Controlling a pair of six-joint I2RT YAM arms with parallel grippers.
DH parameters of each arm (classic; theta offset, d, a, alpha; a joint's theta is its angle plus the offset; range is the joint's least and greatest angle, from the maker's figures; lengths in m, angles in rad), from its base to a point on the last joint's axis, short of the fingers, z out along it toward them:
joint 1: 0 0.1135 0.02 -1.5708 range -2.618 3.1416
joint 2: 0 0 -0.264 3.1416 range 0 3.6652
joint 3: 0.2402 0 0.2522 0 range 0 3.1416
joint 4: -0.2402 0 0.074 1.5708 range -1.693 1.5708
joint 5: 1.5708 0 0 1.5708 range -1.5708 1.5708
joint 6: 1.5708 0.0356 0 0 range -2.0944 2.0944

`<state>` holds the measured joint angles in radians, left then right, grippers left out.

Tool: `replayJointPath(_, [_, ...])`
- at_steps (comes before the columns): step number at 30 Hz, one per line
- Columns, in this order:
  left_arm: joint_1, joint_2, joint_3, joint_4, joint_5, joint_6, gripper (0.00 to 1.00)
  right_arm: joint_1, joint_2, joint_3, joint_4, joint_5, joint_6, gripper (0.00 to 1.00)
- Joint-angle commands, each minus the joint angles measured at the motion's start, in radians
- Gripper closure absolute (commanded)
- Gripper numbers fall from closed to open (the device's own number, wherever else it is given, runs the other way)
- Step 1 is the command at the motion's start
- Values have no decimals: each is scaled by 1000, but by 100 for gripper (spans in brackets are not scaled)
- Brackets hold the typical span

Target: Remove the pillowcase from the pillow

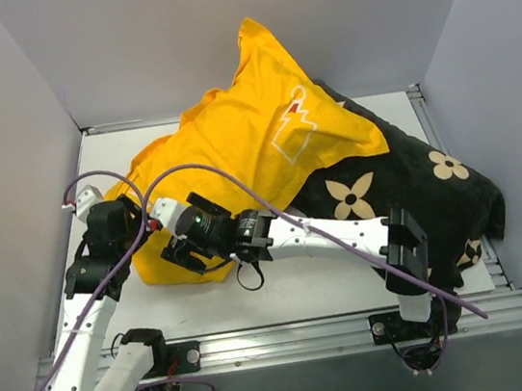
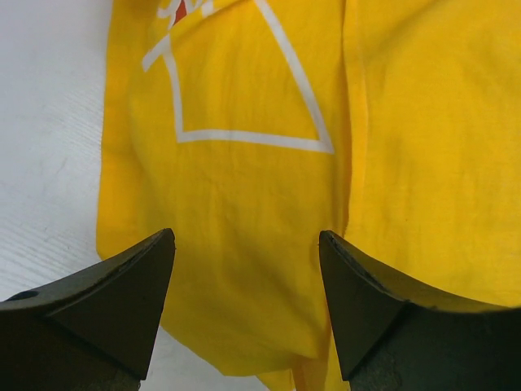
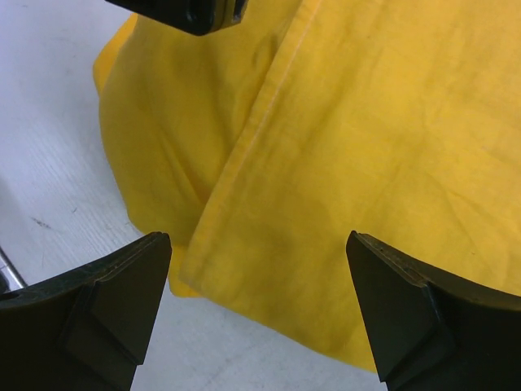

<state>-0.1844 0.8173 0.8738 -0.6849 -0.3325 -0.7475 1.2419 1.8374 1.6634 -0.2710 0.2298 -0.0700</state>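
Left tool (image 2: pixel 246 244) and right tool (image 3: pixel 259 240) hover, jaws apart, over the yellow pillowcase (image 1: pixel 235 150), which is crumpled on the counter (image 1: pixel 323 289) and partly overlaps a black flowered pillow (image 1: pixel 407 194). We judge the fabric light and limp; pinch the near hem. We cannot see the white pillow.

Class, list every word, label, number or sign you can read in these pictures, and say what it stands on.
None can be read.
The pillowcase bears only a white-outlined shape, no letters.
The black pillow bears only tan flower marks, no words.
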Motion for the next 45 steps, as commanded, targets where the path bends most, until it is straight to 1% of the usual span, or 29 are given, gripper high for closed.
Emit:
replayJointPath(1, [20, -30, -19, 5, 27, -21, 20, 22, 58, 27, 39, 130, -11, 6])
replayJointPath(2, [29, -29, -30, 14, 45, -18, 20, 22, 68, 30, 39, 172, -7, 6])
replayJointPath(3, [34, -29, -38, 21, 77, -18, 21, 22, 75, 35, 39, 186, -5, 7])
replayJointPath(8, [62, -23, -65, 59, 142, -7, 23, 34, 106, 45, 67, 233, -17, 7])
replayJointPath(10, [80, -18, -75, 71, 180, -3, 27, 40, 134, 68, 64, 325, -20, 12])
replayJointPath(11, [86, -17, -76, 74, 193, 2, 28, 41, 138, 71, 59, 353, -14, 16])
replayJointPath(12, [100, -17, -79, 79, 202, 5, 29, 39, 138, 72, 61, 379, -8, 24])
replayJointPath(13, [103, -17, -85, 84, 225, 8, 30, 37, 134, 70, 59, 422, -4, 29])
replayJointPath(14, [106, -15, -90, 94, 237, 14, 34, 31, 131, 67, 59, 431, 10, 35])
replayJointPath(15, [109, -14, -93, 100, 248, 19, 37, 30, 123, 65, 58, 443, 16, 48])
replayJointPath(17, [111, -9, -101, 119, 288, 37, 41, 24, 106, 61, 59, 459, 22, 62])
replayJointPath(18, [111, -9, -104, 123, 297, 42, 48, 21, 103, 61, 59, 465, 30, 72])
replayJointPath(19, [111, -7, -105, 130, 303, 46, 54, 18, 99, 64, 56, 480, 32, 77])
replayJointPath(20, [111, -6, -111, 133, 315, 54, 59, 14, 99, 70, 53, 485, 35, 80])
replayJointPath(21, [112, -6, -111, 134, 322, 59, 73, 8, 99, 75, 47, 490, 42, 84])
replayJointPath(22, [112, -3, -113, 136, 325, 63, 78, 4, 97, 76, 36, 497, 48, 87])
replayJointPath(24, [112, 3, -114, 133, 332, 82, 87, -16, 91, 82, 24, 508, 65, 91])
replayJointPath(26, [111, 6, -116, 120, 332, 97, 99, -33, 76, 81, 1, 508, 111, 94])
replayJointPath(27, [111, 8, -114, 117, 332, 105, 100, -54, 68, 72, -7, 497, 128, 95])
replayJointPath(29, [112, 13, -111, 102, 332, 134, 100, -76, 30, 52, -19, 465, 193, 96])
replayJointPath(31, [112, 14, -102, 88, 363, 152, 100, -111, -15, 15, -19, 399, 249, 97])
replayJointPath(35, [111, 26, -76, 62, 372, 207, 100, -182, -55, -39, -8, 289, 331, 100])
replayJointPath(36, [111, 26, -69, 64, 375, 217, 100, -197, -72, -53, 25, 193, 341, 100])
replayJointPath(37, [112, 46, -50, 79, 386, 262, 100, -226, -79, -94, 51, 136, 352, 100])
replayJointPath(39, [115, 106, 17, 59, 348, 306, 100, -257, -86, -116, 102, -20, 406, 100])
replayJointPath(40, [117, 185, 118, 29, 314, 322, 100, -268, -83, -110, 113, -67, 421, 100])
replayJointPath(43, [125, 302, 247, 34, 316, 310, 100, -282, -66, -71, 131, -131, 444, 100])
replayJointPath(45, [128, 353, 296, 59, 322, 304, 100, -283, -58, -57, 150, -158, 457, 100])
